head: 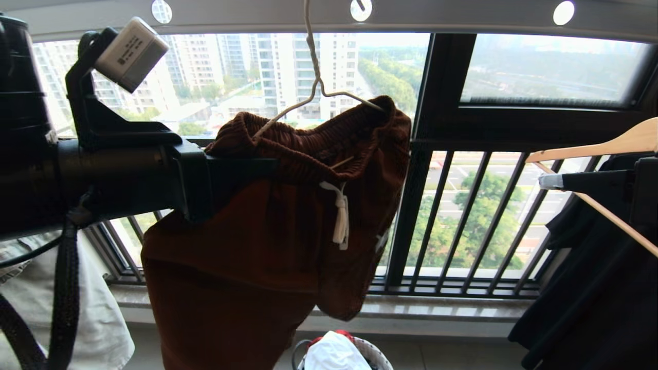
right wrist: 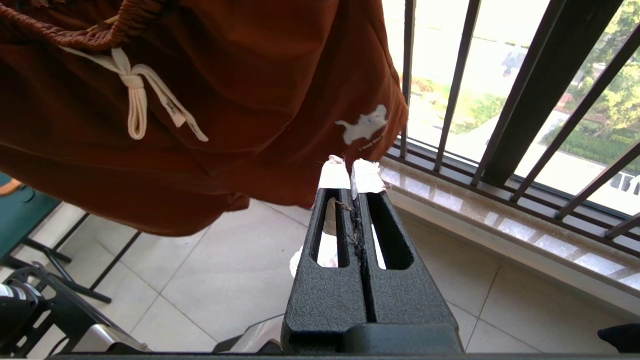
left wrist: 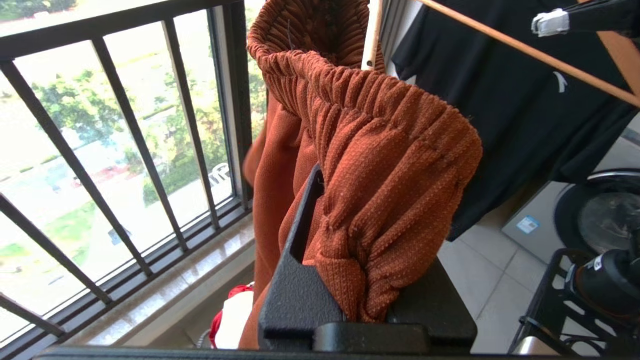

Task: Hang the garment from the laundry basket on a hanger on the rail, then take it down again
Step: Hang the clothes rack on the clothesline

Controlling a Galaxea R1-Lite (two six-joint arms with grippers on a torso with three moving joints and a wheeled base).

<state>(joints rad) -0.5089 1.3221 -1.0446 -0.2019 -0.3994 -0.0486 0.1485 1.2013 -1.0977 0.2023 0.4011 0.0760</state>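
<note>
My left gripper point(left wrist: 350, 280) pinches the shorts' point(head: 267, 216) waistband beside the hanger point(head: 313, 92) — nearer arm. The right gripper point(right wrist: 352, 175) sits pressed together, empty, below.

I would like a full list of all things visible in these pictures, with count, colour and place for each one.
shorts: one, rust-brown, white drawstring, hanging on the wire hanger
wire hanger: one, cream, hooked in a hole of the rail
rail: one, grey, overhead, with round holes
wooden hanger: one, pale wood, at right, carrying the black garment
black garment: one, at right
pale garment: one, lower left
laundry basket: one, on the floor below the shorts, white cloth inside
railing: black vertical bars, at the window
left pincer: black, shut on the shorts' waistband
right pincer: black, white-taped tips, shut, empty, beside the shorts
</note>
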